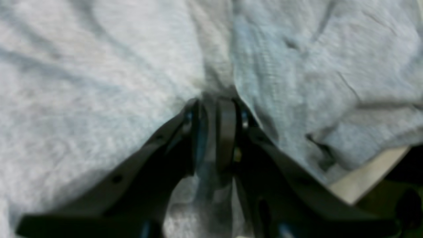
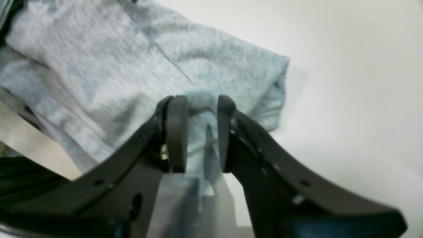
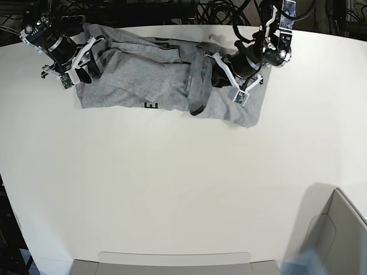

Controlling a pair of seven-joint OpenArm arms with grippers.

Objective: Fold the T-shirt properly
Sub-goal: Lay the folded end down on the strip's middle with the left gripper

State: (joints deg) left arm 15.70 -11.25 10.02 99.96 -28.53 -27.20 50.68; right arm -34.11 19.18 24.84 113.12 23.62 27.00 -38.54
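The heather-grey T-shirt (image 3: 149, 80) lies bunched and stretched sideways along the far edge of the white table (image 3: 172, 172), with bits of black lettering showing at its edges. My left gripper (image 3: 219, 71) is at the shirt's right part. In the left wrist view that gripper (image 1: 214, 102) is shut on a raised fold of the T-shirt (image 1: 99, 82). My right gripper (image 3: 94, 62) is at the shirt's left end. In the right wrist view its fingers stand parted over the T-shirt (image 2: 99, 66).
A grey bin (image 3: 338, 240) stands at the near right corner, and a flat grey tray edge (image 3: 172, 263) runs along the near side. Cables (image 3: 223, 11) hang behind the table's far edge. The table edge (image 1: 366, 178) shows just beside the cloth in the left wrist view.
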